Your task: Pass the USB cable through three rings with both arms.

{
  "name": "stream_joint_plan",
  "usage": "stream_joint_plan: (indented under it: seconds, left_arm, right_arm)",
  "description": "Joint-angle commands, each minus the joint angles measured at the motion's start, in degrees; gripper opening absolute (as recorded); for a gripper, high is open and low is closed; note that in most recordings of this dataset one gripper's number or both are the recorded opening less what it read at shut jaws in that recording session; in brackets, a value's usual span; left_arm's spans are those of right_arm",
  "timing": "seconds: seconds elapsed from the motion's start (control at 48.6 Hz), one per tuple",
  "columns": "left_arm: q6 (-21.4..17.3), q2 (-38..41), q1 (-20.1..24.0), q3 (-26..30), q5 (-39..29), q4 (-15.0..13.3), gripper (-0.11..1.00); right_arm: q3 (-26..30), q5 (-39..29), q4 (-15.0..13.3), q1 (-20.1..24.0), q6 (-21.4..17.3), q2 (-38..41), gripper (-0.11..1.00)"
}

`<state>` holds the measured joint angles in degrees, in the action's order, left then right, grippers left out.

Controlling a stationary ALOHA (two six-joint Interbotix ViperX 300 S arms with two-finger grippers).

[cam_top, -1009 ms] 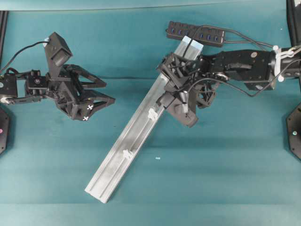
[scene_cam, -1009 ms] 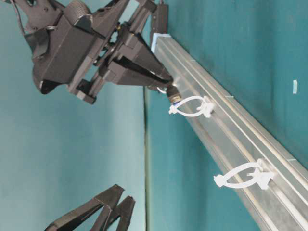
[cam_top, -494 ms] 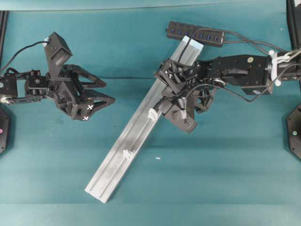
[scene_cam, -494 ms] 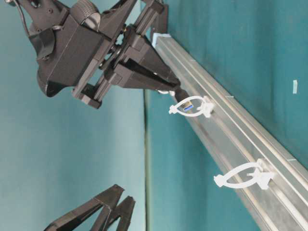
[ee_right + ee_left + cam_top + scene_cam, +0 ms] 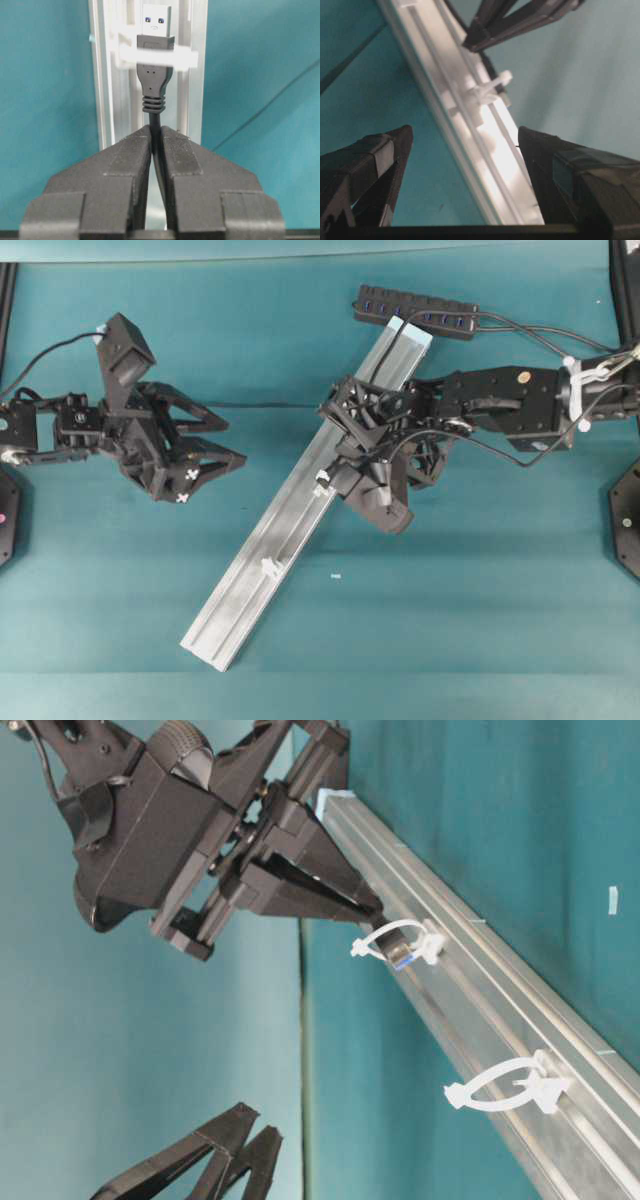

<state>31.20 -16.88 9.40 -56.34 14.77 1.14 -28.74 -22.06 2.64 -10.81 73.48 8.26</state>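
- The right gripper [image 5: 156, 145] is clamped on the USB cable [image 5: 156, 90] just behind the plug's ribbed collar, fingers pressed nearly together with only the cord between them.
- The plug now sits inside a white ring [image 5: 398, 942] on the rail, its metal tip poking out beyond the loop; a second ago the tip was short of that ring, and half a second ago it was just entering it.
- In the overhead view the right gripper [image 5: 335, 475] has shifted along the aluminium rail [image 5: 262, 560] toward its lower end, and the ring it works at shows just beyond its fingertips.
- A second ring [image 5: 510, 1086] farther down the rail is unthreaded.
- The left gripper [image 5: 225, 440] hangs spread wide and empty, well apart from the rail, in nearly the same place as before.
- The black multi-port hub [image 5: 415, 312] lies at the rail's far end on the teal table [image 5: 450, 620].
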Motion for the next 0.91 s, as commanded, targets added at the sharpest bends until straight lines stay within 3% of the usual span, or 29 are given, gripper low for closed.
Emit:
stream_joint_plan:
  seconds: [0.0, 0.371, 0.576, 0.885]
  left_arm:
    - [0.1, -0.3, -0.9, 1.4, 0.8, 0.2, 0.92]
    - [5.4, 3.1, -3.8, 2.1, 2.1, 0.2, 0.92]
    - [5.8, 8.2, -6.5, 4.2, 4.8, 0.2, 0.92]
    - [5.8, 17.5, -6.3, 8.3, 7.6, 0.2, 0.92]
  right_arm:
    - [0.7, 0.3, 0.4, 0.8, -0.5, 0.6, 0.10]
    - [0.9, 1.3, 2.2, 2.0, -1.0, 1.1, 0.10]
    - [1.2, 1.9, 2.1, 2.3, -4.0, 1.2, 0.10]
    - [1.2, 1.8, 2.1, 2.3, -4.0, 1.1, 0.10]
